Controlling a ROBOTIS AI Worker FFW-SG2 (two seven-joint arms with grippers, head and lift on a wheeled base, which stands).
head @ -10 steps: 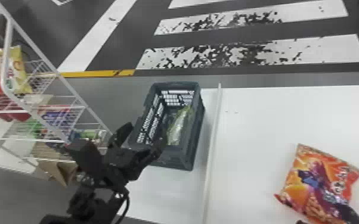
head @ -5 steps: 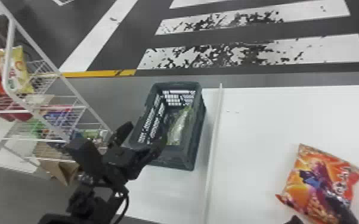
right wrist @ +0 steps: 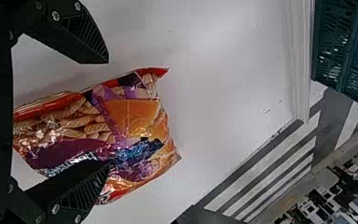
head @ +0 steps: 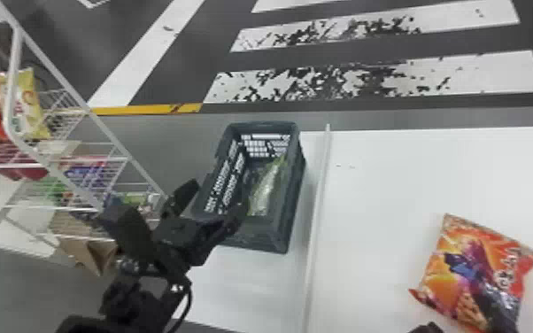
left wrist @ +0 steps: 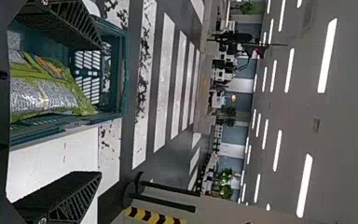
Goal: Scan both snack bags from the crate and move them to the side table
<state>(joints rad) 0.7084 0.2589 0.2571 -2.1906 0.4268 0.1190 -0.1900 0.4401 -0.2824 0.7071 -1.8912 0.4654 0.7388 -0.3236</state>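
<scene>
In the head view my left gripper [head: 214,201] is open at the near left end of the dark crate [head: 294,190]. A green and silver snack bag [head: 263,190] lies inside the crate. The left wrist view shows this left gripper [left wrist: 95,112] with its fingers apart and the green bag [left wrist: 46,91] in the crate beyond. My right gripper [head: 460,312] is at the near edge of the orange-red snack bag [head: 469,265] on the white table. Seen from the right wrist, that gripper [right wrist: 106,114] stands open, one finger overlapping the orange-red bag [right wrist: 130,116].
A white wire rack [head: 71,88] with several snack bags stands at the left. A raised white strip [head: 316,212] runs between the crate and the white side table [head: 389,186]. Striped floor [head: 367,82] lies beyond.
In the head view, the right gripper has shifted slightly to the left over the near part of the orange-red bag. The left arm, the crate and both bags look unmoved.
</scene>
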